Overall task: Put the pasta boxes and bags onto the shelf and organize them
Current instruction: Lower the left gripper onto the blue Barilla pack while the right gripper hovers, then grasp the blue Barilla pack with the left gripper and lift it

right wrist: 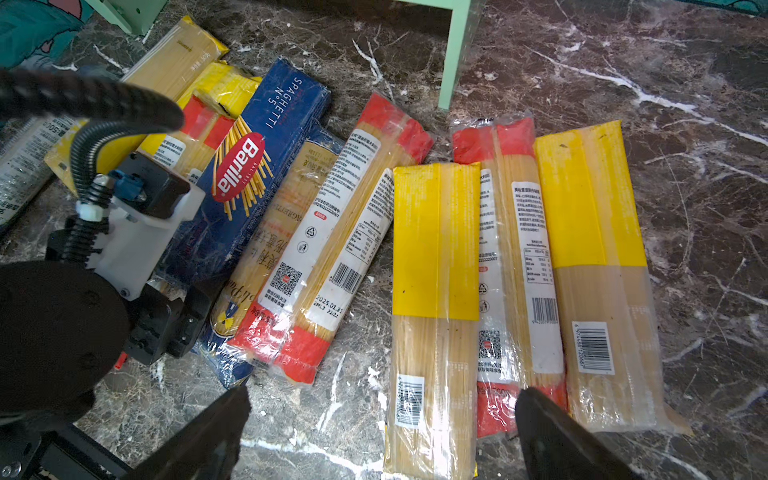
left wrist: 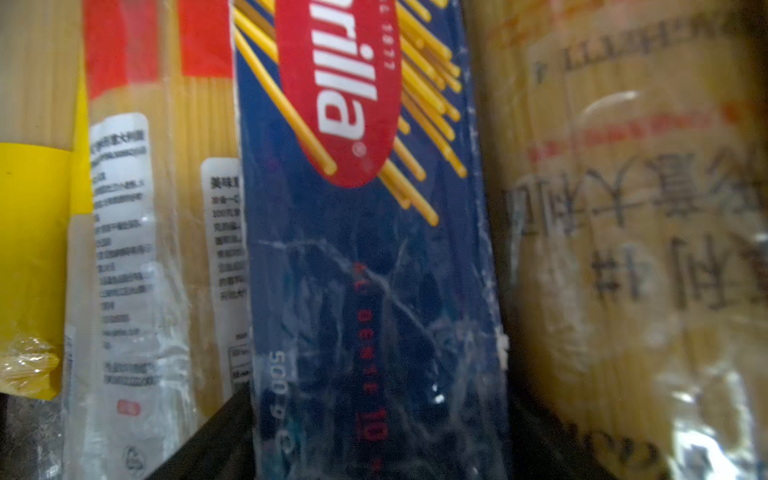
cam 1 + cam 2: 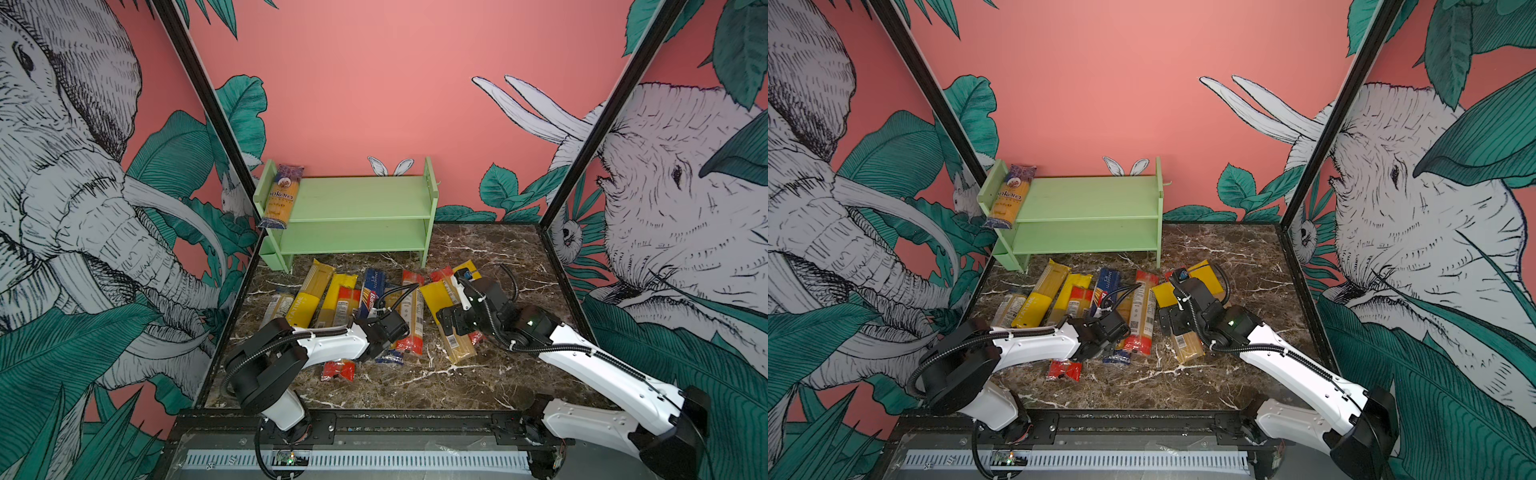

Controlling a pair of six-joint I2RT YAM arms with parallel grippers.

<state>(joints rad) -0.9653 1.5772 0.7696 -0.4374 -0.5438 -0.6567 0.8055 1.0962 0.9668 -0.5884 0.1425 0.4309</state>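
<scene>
You are seeing the shelf standing at the back of the table, left of centre. One pack is lying on its top tier at the left end, overhanging the front edge. The remaining packs are lying side by side on the table before the shelf, the Barilla box sitting mid-row.

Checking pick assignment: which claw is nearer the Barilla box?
Left. The left claw straddles the Barilla box, one finger on each side; the right claw hangs open over a yellow pack further right.
</scene>
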